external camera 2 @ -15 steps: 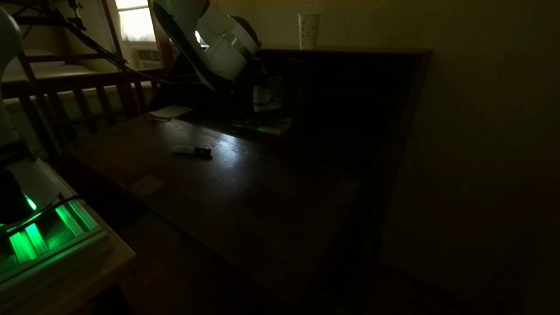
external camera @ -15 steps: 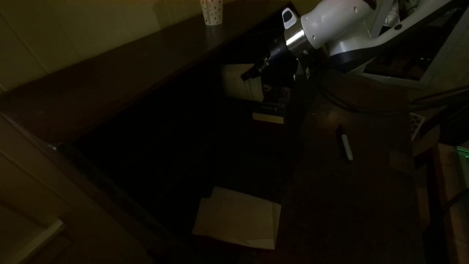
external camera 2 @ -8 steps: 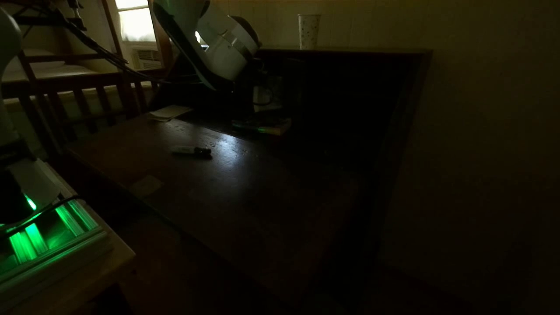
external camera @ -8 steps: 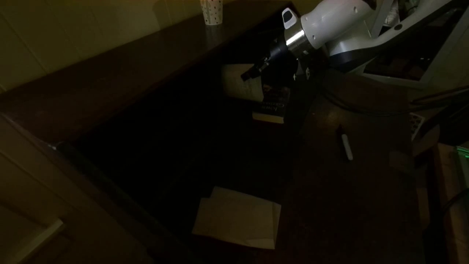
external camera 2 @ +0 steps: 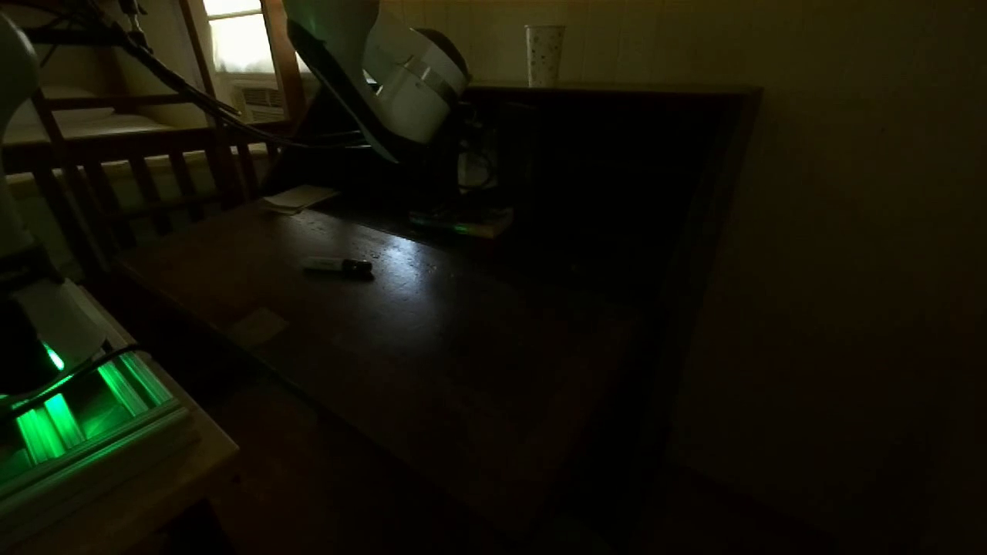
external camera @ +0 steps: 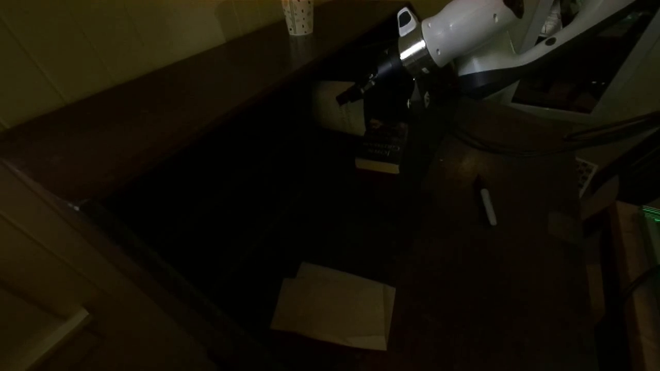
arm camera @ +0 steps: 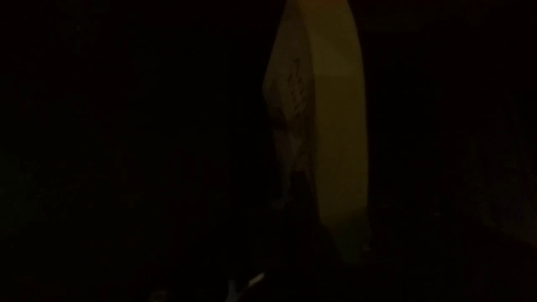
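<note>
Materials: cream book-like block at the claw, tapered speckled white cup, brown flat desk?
Cream book-like block: probably paper, matte; print-like marks, no glare visible.
Tapered speckled white cup: likely smooth paper, from its printed specks; plastic possible.
Brown flat desk: seemingly varnished wood; it throws back a bright glare spot.

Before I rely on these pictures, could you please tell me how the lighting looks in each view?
Wrist view: nearly black, the book only faint; in an exterior view, glare on the desk and a bright window; in an exterior view, deep shadow below the ledge.
</note>
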`<action>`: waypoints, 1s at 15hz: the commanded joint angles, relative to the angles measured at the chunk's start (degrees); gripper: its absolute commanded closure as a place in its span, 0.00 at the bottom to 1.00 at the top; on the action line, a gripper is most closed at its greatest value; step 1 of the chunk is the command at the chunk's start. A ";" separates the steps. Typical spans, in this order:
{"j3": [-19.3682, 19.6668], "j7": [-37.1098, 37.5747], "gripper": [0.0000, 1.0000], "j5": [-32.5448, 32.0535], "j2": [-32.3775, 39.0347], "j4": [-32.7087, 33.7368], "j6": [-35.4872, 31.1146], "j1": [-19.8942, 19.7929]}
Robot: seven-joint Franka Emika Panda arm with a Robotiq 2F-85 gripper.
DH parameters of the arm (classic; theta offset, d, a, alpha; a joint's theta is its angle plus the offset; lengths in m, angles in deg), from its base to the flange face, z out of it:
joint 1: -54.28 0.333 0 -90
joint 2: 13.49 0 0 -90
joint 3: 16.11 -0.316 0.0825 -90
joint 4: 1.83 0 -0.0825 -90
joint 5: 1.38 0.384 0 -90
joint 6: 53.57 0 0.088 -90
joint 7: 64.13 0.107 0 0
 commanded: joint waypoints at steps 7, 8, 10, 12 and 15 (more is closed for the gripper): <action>-2.86 5.92 0.94 -5.38 -12.66 7.55 -1.28 2.24; -3.15 6.28 0.94 -5.86 -13.49 8.13 -1.32 2.56; -3.62 6.47 0.94 -6.21 -14.89 9.37 -1.36 3.35; -3.73 6.03 0.94 -6.63 -15.85 10.60 -1.16 4.21; -3.42 5.19 0.94 -7.52 -16.43 12.62 -1.08 5.71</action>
